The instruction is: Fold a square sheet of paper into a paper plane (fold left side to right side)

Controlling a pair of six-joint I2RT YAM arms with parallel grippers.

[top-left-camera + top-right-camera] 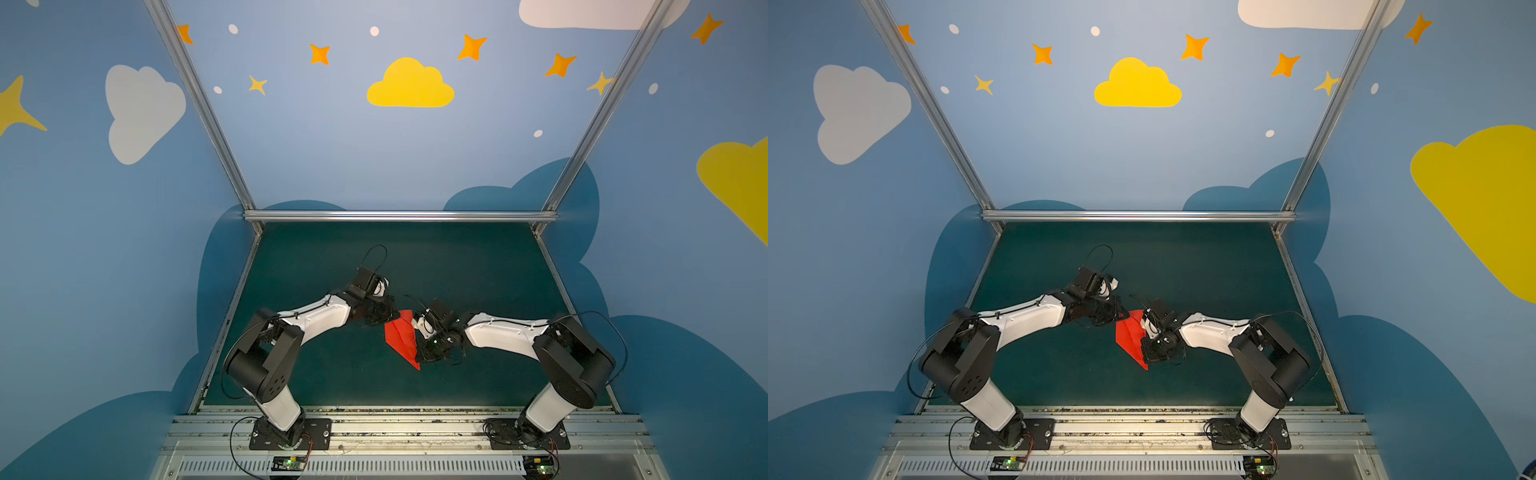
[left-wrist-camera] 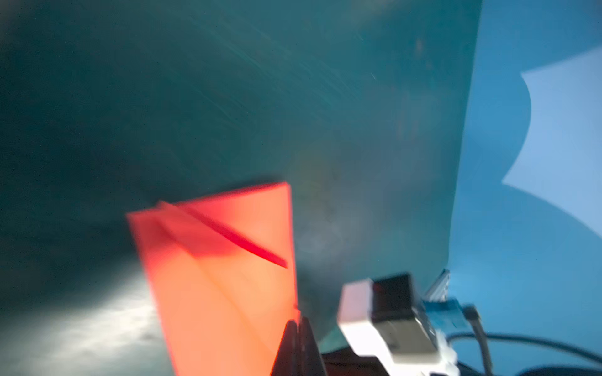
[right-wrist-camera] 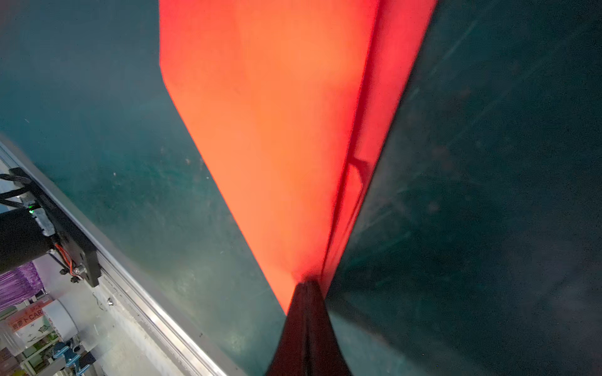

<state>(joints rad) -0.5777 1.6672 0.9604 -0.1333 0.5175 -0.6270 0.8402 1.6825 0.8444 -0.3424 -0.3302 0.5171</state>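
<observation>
The left gripper [image 1: 390,319] [image 1: 1120,316] [image 2: 298,322] is fully closed. In the left wrist view its dark jaws press flat together, and a thin red edge of the plane [image 1: 400,338] [image 1: 1130,338] [image 2: 221,286] [image 3: 277,114] is nipped at their very tips. From there the paper rises away from the jaws as a creased wedge, with one darker fold line running slantwise across it. That view is blurred, so finer creases cannot be made out.

The right gripper [image 1: 417,348] [image 1: 1144,350] [image 3: 308,285] is closed as well, clamped on the plane's folded spine. In the right wrist view the sheet fans out from its tips, with a broad wing to one side of the fold and a narrow strip to the other.

In both top views the plane sits between the two grippers, touching both. The left gripper has its blunt rear corner and the right gripper its long edge. The sharp nose sticks out just past the right gripper, toward the arm bases. Whether the nose touches the mat [image 1: 478,270] [image 1: 1204,270] I cannot tell.

Farther out, both arms bend inward from their bases on the metal rail [image 1: 395,428] [image 1: 1121,428]. Blue walls [image 1: 311,145] [image 1: 1038,145] painted with clouds and stars close in the mat on three sides.
</observation>
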